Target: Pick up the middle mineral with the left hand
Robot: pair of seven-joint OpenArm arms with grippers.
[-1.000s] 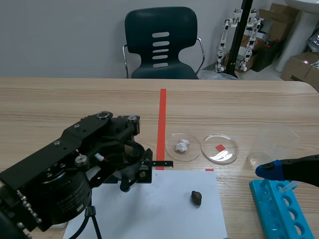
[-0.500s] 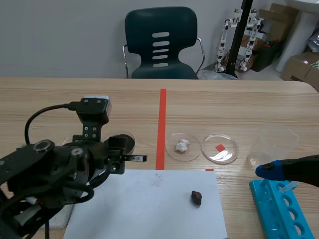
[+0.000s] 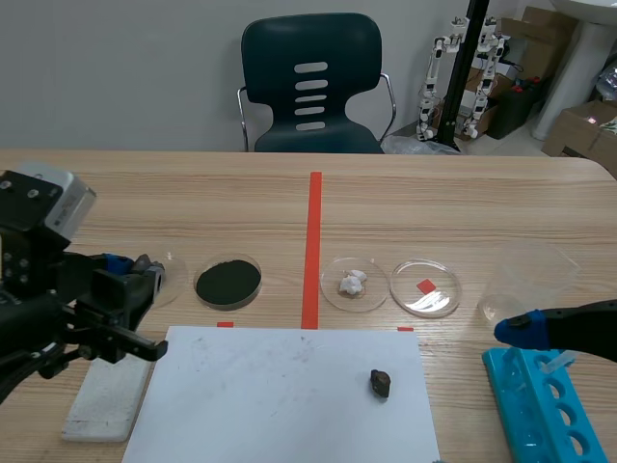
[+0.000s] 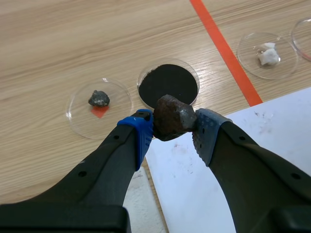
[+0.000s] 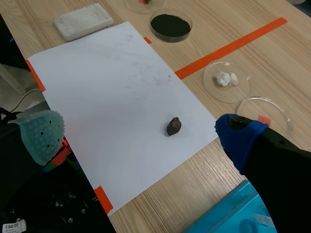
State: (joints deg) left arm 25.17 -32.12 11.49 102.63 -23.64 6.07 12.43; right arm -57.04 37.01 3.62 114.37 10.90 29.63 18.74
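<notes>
Left wrist view | left gripper (image 4: pixel 175 130) clenched on brown mineral (image 4: pixel 173 115), above the white sheet (image 4: pixel 257 141) edge, near black-powder dish (image 4: pixel 168 83) | step: I judge pick done | next: hold steady, firm squeeze | right gripper (image 5: pixel 141 138) spread, empty

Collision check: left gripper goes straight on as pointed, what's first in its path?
Likely the dish of black powder, dead ahead of the left gripper past the brown mineral it holds; height is unclear.

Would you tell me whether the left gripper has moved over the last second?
Yes. The left gripper, shut on the mineral, has pulled back leftward, away from the red tape line that it was beside.
</notes>
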